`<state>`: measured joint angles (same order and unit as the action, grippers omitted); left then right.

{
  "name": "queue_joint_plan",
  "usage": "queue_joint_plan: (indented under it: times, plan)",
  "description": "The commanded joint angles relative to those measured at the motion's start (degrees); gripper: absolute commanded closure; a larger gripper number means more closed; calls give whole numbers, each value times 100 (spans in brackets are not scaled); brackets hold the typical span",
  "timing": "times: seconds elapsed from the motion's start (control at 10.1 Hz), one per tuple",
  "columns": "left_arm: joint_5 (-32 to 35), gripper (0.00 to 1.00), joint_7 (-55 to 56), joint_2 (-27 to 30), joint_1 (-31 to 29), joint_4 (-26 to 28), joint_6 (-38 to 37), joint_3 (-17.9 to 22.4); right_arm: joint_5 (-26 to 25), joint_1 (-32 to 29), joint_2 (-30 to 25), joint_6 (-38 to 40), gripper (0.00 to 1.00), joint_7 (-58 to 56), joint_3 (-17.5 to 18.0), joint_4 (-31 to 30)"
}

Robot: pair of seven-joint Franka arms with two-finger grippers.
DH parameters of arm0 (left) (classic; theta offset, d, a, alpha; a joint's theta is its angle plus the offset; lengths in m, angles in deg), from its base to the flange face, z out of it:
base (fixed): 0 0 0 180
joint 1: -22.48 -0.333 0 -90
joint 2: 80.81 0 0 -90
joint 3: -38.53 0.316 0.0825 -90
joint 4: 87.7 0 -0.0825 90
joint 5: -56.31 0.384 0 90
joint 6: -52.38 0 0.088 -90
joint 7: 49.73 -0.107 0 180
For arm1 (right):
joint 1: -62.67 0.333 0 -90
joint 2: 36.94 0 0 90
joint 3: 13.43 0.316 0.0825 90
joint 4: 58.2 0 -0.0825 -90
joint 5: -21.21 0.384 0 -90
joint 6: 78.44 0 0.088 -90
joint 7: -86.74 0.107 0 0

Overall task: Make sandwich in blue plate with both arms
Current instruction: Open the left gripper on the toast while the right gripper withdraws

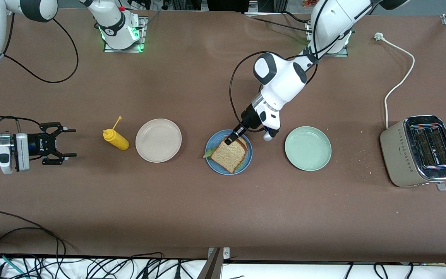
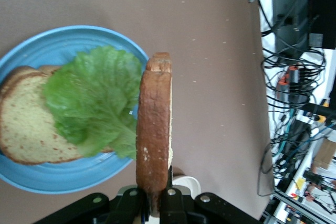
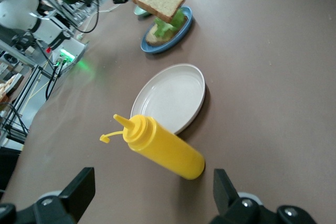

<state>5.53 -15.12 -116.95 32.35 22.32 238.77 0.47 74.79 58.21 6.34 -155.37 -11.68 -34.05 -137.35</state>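
L gripper point(image 1: 231, 140) pinches speckled toast slice point(image 1: 229, 155) over ruffled lettuce point(image 2: 97, 106).

The blue plate point(image 1: 209, 149) is flanked by a beige plate point(image 1: 158, 140) and a green plate point(image 1: 307, 148), with bare gaps left between.

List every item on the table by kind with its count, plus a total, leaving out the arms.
Plates: 3, namely the blue plate, a beige plate and a pale green plate
Toast slices: 2, one held over the plate by the left gripper, top slice, bottom slice
Lettuce leaves: 1
Mustard bottles: 1
Toasters: 1
Total: 8
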Motion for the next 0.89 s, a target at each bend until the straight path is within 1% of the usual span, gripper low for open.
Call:
queue_joint_plan:
  times: [0.0, 0.1, 0.2, 0.3, 0.4, 0.5, 0.6, 0.79]
  plan:
    - [-362, 100, -86, -112, 490, -165, 64, 377, -1019, 348, -721, -329, 0, 2073, -66, 5]
    - [-363, 100, -112, -182, 551, -139, 64, 386, -1573, 506, -1012, -410, 0, 2916, 30, -13]
    - [-363, 100, -147, -243, 561, -104, 64, 404, -2048, 525, -1267, -515, 0, 3638, 214, -91]
    - [-363, 100, -156, -270, 561, -86, 64, 430, -2566, 517, -1565, -768, 0, 4246, 459, -318]
    - [-371, 98, -130, -279, 543, -86, 64, 439, -2876, 517, -1803, -875, 0, 4878, 592, -477]
    - [-476, 92, -113, -279, 534, -77, 64, 483, -3166, 517, -2058, -903, 0, 5850, 846, -583]
    - [-521, 83, -112, -288, 552, -16, 64, 553, -3691, 517, -2348, -912, 0, 6913, 1162, -706]
    - [-538, 64, -104, -358, 543, 115, 64, 562, -4807, 517, -2937, -1077, 0, 8953, 1707, -1179]
